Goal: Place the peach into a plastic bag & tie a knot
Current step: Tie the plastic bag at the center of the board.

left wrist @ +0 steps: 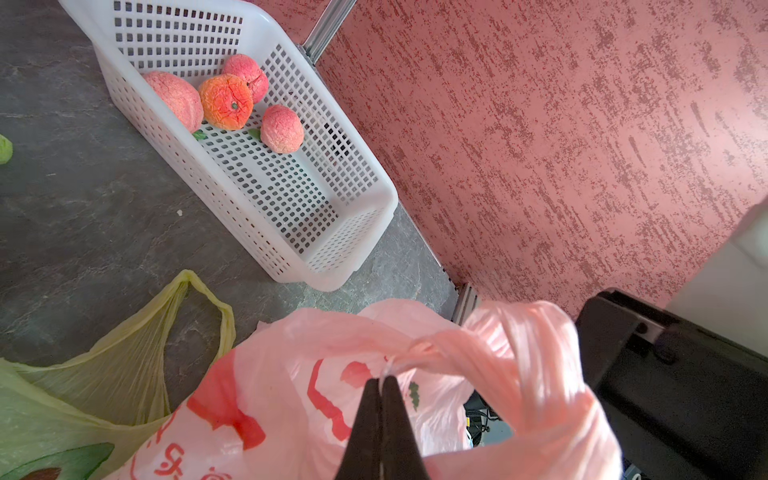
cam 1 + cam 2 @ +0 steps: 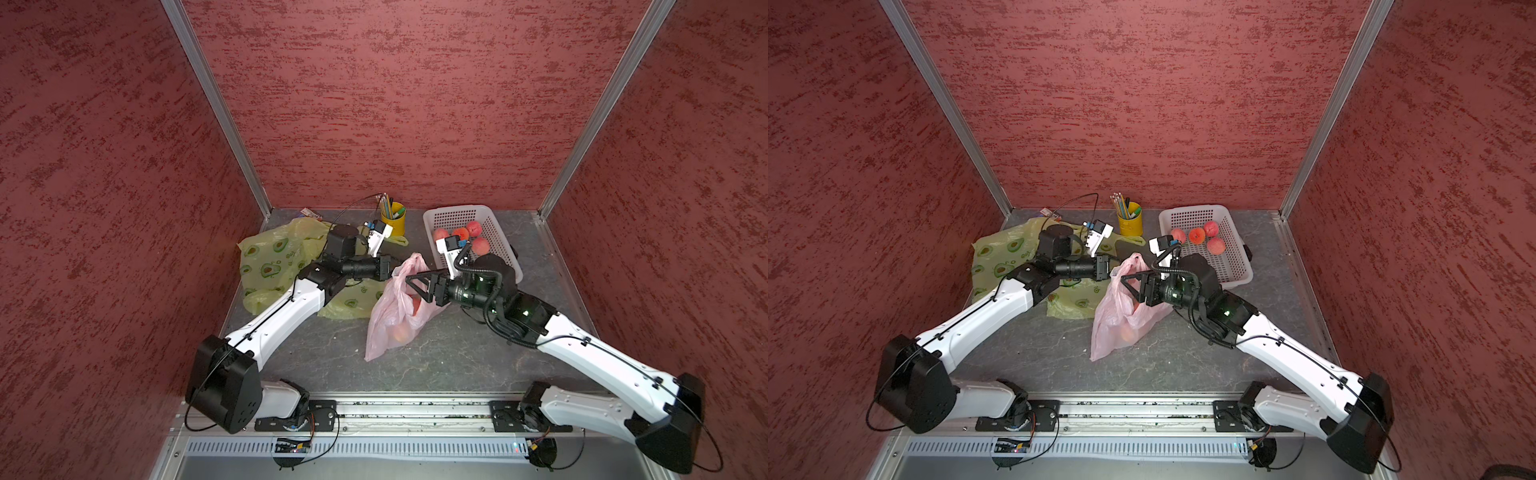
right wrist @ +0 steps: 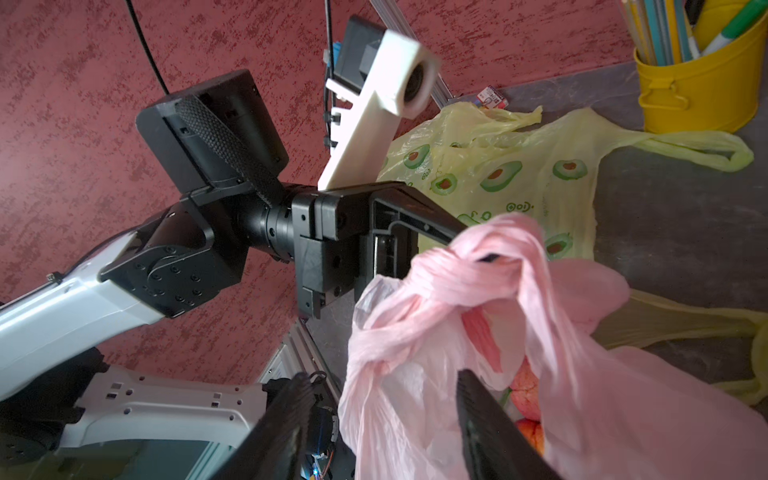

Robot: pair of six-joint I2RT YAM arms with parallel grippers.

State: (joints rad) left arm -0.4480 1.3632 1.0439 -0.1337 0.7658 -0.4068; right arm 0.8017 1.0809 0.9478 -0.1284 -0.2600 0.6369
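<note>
- The pink bag (image 2: 395,316) lies mid-table in both top views. Its long axis runs from its bottom corner at 7 o'clock up to its gathered mouth at about 1 o'clock.
- A peach (image 3: 525,390) shows through the plastic low in the bag, so loading looks done and the knot is the step in hand.
- At the mouth the handles are twisted into a ropey loop (image 3: 478,266). It looks like a loose wrap, not a tight knot.
- The left gripper (image 1: 381,380) reaches the mouth from 9 o'clock. Its fingers are pressed together, pinching a thin strand of the pink plastic just below the twist.
- The right gripper (image 3: 384,374) comes in from 3 o'clock with its fingers spread. A fold of the bag sits between them, but I cannot tell whether either finger touches it.
- Judgement: the loop lies at roughly 12 o'clock from the right gripper's tips and close by, so that free arm is the one to take and pull it across the bag's axis.
- Further out are the white basket (image 2: 457,209) at 2 o'clock from the bag with four peaches, the green avocado-print bag (image 2: 266,257) at 10 o'clock, and the yellow pencil cup (image 2: 394,222) at 12 o'clock.
</note>
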